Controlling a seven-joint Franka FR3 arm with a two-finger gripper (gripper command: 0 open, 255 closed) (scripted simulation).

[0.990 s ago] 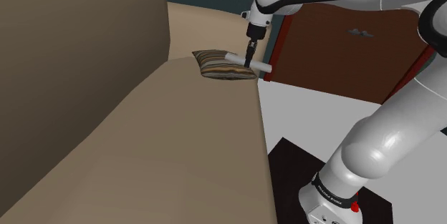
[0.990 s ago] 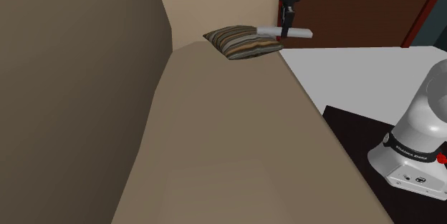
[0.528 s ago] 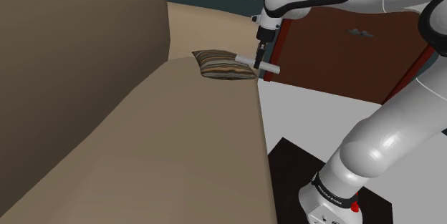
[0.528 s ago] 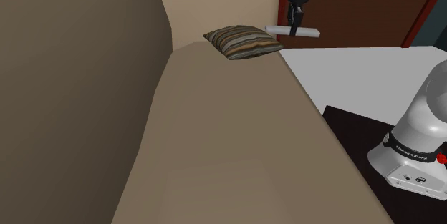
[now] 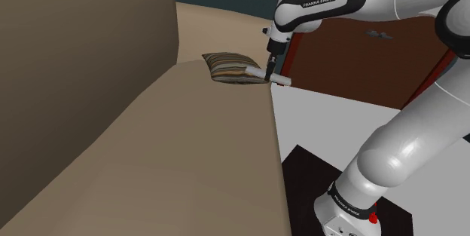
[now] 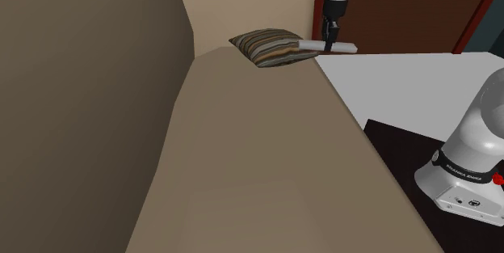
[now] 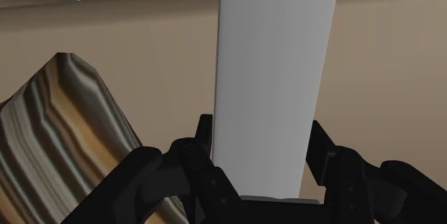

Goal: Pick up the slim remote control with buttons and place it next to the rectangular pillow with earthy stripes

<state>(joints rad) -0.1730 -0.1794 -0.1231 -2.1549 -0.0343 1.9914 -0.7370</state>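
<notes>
A tan sofa (image 5: 188, 159) takes up the shoulder view's left, its tall backrest rising beside a long seat that runs away toward the far armrest. At that far end of the seat lies the rectangular pillow (image 5: 232, 68), striped in browns, greys and ochre. Just beside the pillow's edge, toward the shoulder view's right, is the slim remote (image 5: 280, 80), drawn plain white-grey with no buttons to make out. It lies roughly level, its near end meeting the pillow's corner and its other end reaching out past the seat's edge. Whether it rests on the cushion or sits a little above it cannot be told. The fingers (image 7: 197, 151) are closed on the remote, clasping its narrow sides near the middle in the wrist view, with the striped pillow off to one side and tan upholstery beneath. The gripper (image 5: 270, 70) points straight down from a wrist bent over the sofa's corner. Behind it stands a dark red-brown door (image 5: 354, 53), and the white arm sweeps back over pale floor (image 5: 339, 121) to its base on the black stand (image 5: 301, 189) at the lower right. A second ago the remote hung higher, above the pillow. Since then it has dropped to about the pillow's height beside it.
</notes>
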